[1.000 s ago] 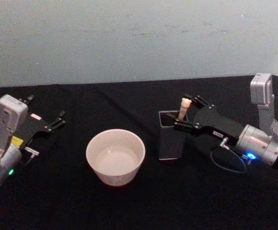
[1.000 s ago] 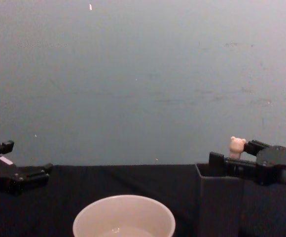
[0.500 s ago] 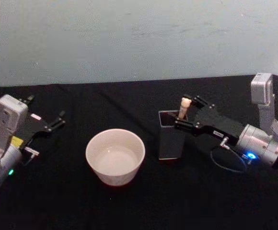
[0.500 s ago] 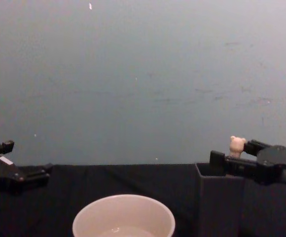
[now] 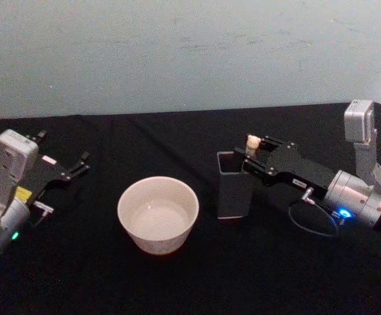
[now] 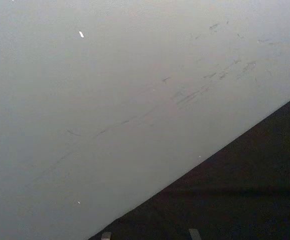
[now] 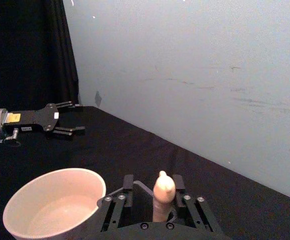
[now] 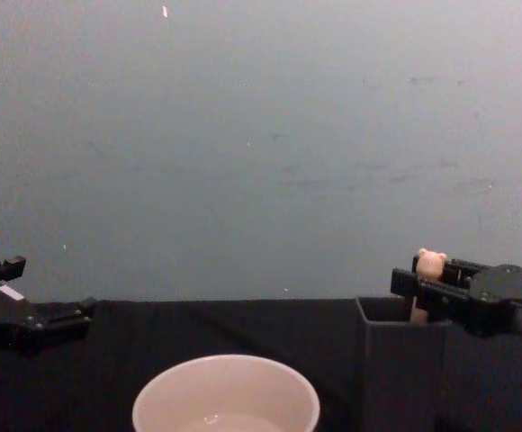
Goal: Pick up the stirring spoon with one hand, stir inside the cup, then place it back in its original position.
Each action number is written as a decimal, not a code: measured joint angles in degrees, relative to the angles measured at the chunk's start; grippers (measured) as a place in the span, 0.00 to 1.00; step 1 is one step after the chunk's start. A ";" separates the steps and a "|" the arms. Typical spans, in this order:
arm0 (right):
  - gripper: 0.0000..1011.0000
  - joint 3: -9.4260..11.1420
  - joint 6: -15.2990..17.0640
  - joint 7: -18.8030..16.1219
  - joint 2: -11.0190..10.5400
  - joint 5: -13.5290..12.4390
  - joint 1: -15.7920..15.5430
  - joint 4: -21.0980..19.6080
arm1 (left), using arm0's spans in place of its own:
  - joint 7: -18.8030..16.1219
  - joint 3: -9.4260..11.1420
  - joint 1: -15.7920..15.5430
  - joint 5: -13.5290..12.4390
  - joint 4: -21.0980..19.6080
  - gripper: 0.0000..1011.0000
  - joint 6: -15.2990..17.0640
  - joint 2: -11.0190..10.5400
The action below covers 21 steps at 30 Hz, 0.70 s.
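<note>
The right tool (image 5: 251, 152) is closing on the bear-topped handle of the stirring spoon (image 5: 253, 140). The high grip likely lets the bowl end lift clear of the thin walls. That end is hidden inside the dark grey holder (image 5: 233, 197), directly beneath the tool. Ahead of the tool, near the holder, the cream cup (image 5: 156, 243) stands on the black surface (image 5: 197, 282). Farthest off, the left tool (image 5: 64, 149) rests splayed and idle.
</note>
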State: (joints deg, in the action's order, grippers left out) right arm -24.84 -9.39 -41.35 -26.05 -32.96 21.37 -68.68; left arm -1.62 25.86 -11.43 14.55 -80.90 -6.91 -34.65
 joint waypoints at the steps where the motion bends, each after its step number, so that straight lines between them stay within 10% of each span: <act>1: 0.44 0.00 0.00 0.00 0.00 -0.01 0.00 0.00 | 0.00 0.00 0.00 0.00 0.00 0.99 0.00 0.00; 9: 0.21 0.00 0.00 0.00 0.00 -0.03 0.00 0.00 | 0.00 0.00 0.00 0.00 0.00 0.99 0.00 0.00; 21: 0.21 -0.01 0.00 0.00 0.00 -0.02 0.00 0.00 | 0.00 0.00 0.00 0.00 0.00 0.99 0.00 0.00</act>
State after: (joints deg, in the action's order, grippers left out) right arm -24.84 -9.39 -41.36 -26.05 -32.98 21.38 -68.68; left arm -1.62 25.86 -11.43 14.55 -80.90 -6.91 -34.65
